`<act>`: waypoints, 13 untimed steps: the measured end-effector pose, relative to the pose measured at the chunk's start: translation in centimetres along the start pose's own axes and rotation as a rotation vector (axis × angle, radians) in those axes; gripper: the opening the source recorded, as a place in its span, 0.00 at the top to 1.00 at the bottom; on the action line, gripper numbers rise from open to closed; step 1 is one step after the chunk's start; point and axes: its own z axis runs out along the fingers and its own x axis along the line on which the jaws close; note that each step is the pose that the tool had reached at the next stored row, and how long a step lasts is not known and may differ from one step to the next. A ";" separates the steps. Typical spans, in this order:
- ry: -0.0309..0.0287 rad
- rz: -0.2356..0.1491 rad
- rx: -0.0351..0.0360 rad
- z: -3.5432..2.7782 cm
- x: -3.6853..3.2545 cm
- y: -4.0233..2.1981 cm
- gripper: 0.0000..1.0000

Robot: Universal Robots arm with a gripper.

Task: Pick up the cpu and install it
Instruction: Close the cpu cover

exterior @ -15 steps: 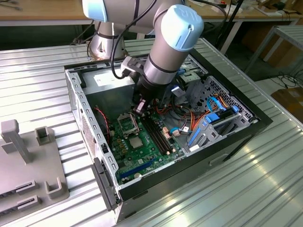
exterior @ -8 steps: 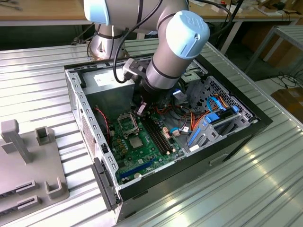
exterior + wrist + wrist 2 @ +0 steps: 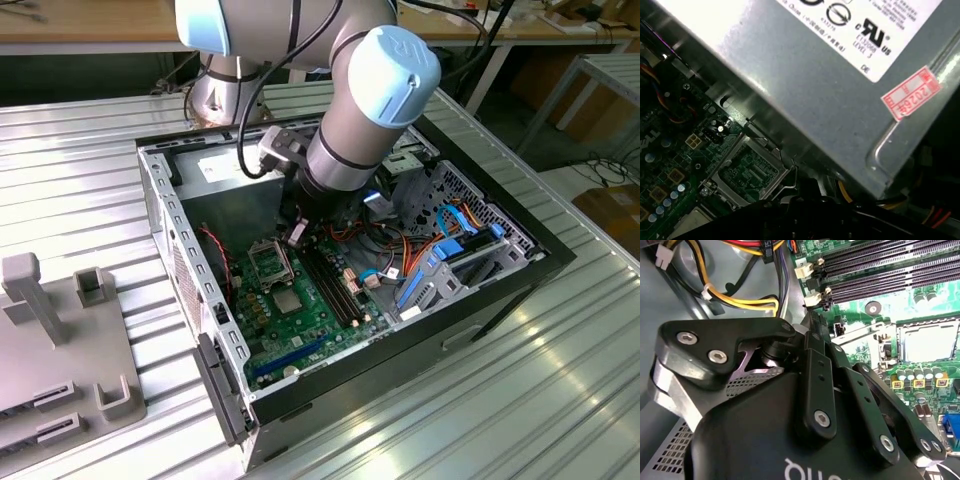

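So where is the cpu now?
In the exterior view the cpu lies flat in the socket, beside its raised open frame, to the exterior view's left of the memory slots.

tool [image 3: 812, 325] black linkage over motherboard [image 3: 890, 305] | socket [image 3: 927, 340] beside | yellow cables [image 3: 740, 300]

Exterior view looks down from afar; both wrist views sit close, sharing the socket [image 3: 927, 340] [image 3: 747, 170]
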 end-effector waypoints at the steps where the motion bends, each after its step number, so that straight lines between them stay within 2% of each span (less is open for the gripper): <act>1: 0.0000 0.000 0.0000 0.00 0.04 0.00 0.89; 9: 0.0028 0.000 0.0031 -0.33 0.04 0.04 0.89; 12: 0.0090 0.001 0.0097 -0.53 0.03 0.08 0.89; 13: 0.0128 0.001 0.0138 -0.66 0.02 0.10 0.89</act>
